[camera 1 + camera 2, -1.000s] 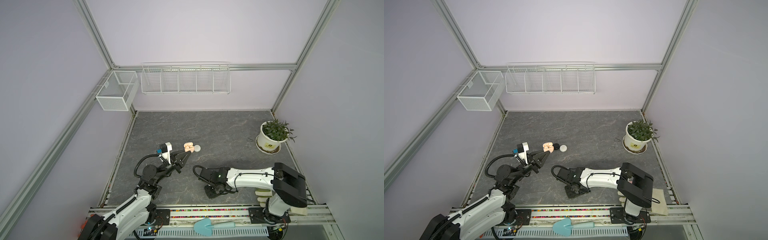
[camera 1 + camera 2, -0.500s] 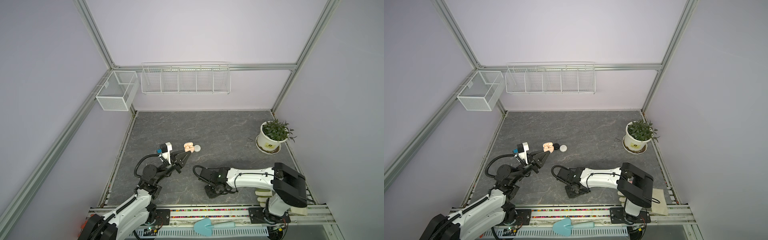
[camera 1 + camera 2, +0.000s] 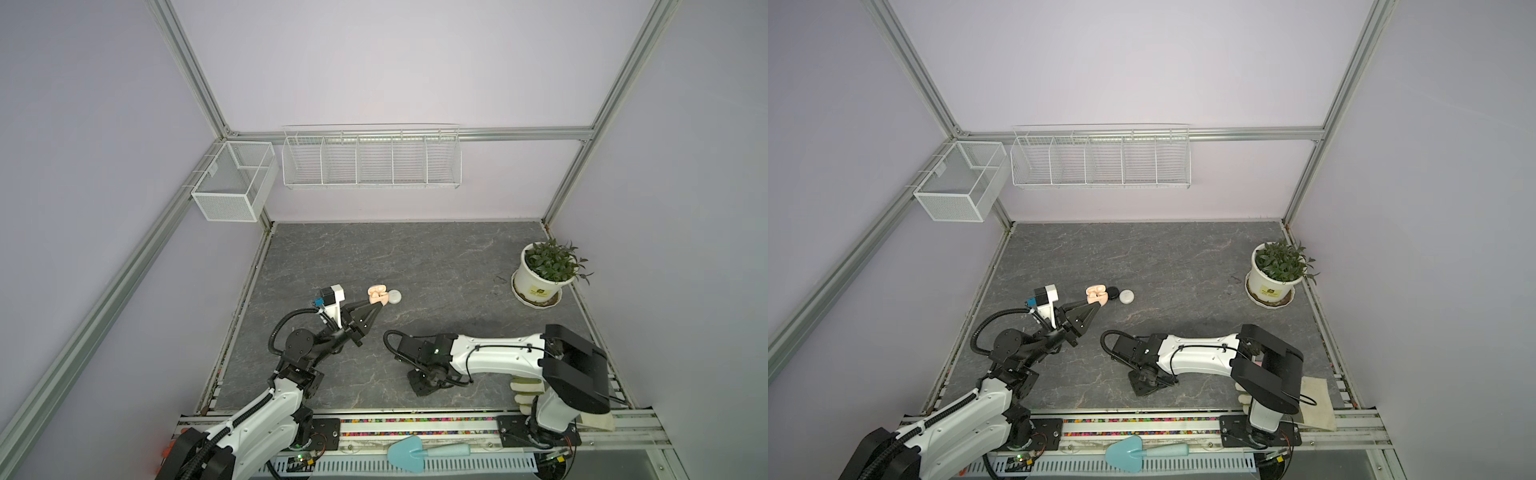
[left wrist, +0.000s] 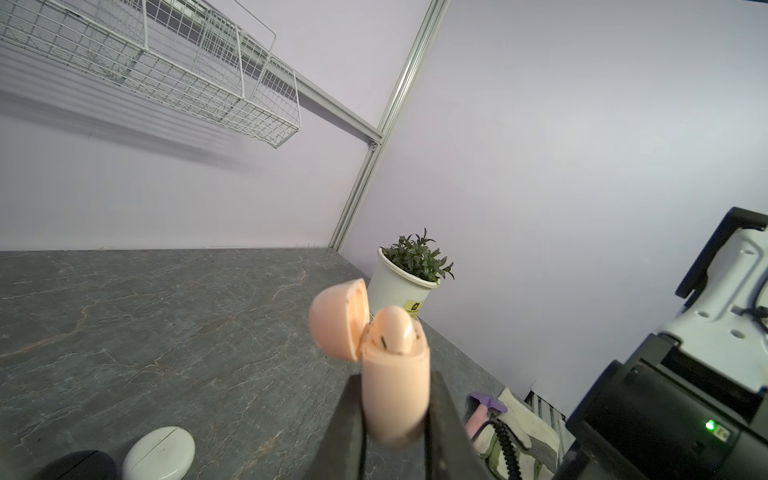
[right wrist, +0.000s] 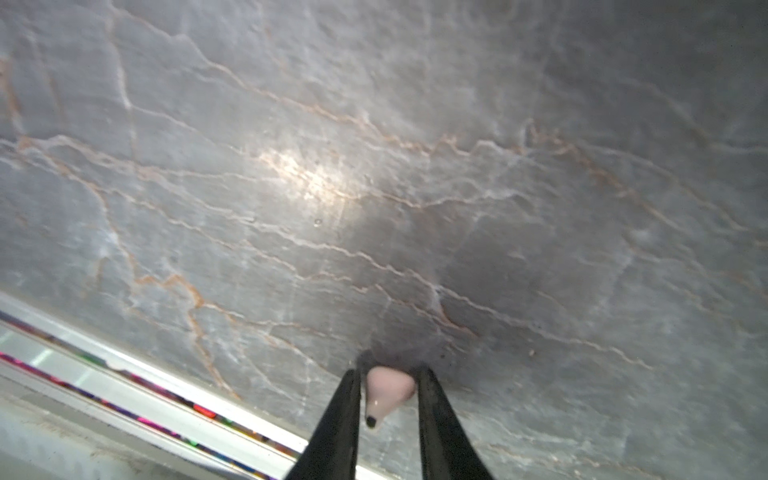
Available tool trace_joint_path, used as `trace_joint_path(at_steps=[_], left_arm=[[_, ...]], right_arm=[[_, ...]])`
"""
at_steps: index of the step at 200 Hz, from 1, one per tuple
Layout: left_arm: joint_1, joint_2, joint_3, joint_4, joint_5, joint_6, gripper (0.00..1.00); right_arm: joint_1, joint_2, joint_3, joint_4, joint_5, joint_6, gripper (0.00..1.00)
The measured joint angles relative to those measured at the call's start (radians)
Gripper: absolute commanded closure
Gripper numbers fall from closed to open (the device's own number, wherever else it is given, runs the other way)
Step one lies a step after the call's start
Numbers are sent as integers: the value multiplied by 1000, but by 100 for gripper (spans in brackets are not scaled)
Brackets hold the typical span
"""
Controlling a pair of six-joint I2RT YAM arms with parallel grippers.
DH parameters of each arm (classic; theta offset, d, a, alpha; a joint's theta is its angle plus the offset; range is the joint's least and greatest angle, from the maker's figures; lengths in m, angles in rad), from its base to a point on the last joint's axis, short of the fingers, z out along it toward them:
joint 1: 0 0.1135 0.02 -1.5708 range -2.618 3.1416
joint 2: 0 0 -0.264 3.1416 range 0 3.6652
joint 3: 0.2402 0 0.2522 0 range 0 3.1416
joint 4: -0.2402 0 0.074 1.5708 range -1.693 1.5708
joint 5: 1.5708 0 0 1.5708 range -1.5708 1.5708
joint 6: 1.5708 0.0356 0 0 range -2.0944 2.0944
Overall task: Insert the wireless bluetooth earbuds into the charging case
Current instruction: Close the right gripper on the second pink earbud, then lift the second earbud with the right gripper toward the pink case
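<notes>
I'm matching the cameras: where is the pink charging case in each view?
Top view: pink case left of centre, at the left gripper tip.
Top view: pink case in the same place.
Left wrist: clamped between the fingers, lid open.
Right wrist: not in it.
Landmark: potted plant, in all but the right wrist.

Stone-look bench (image 5: 291, 187), plastic and coated wire
The bench is smooth, grey and veined, with a soft sheen. The pink case (image 4: 392, 399) is satin plastic, the pink earbud (image 5: 388, 388) glossier; the left claw (image 4: 395, 378) has matt black fingers (image 4: 347, 432). The wire baskets (image 3: 372, 166) are white-coated metal, the pot (image 3: 525, 283) smooth white.
</notes>
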Motion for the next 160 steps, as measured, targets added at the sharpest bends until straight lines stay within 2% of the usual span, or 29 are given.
trace_joint_path(at_steps=[160], left_arm=[[0,23,0,0,0,6,100]], right_arm=[[0,0,2,-12,34,0,76]])
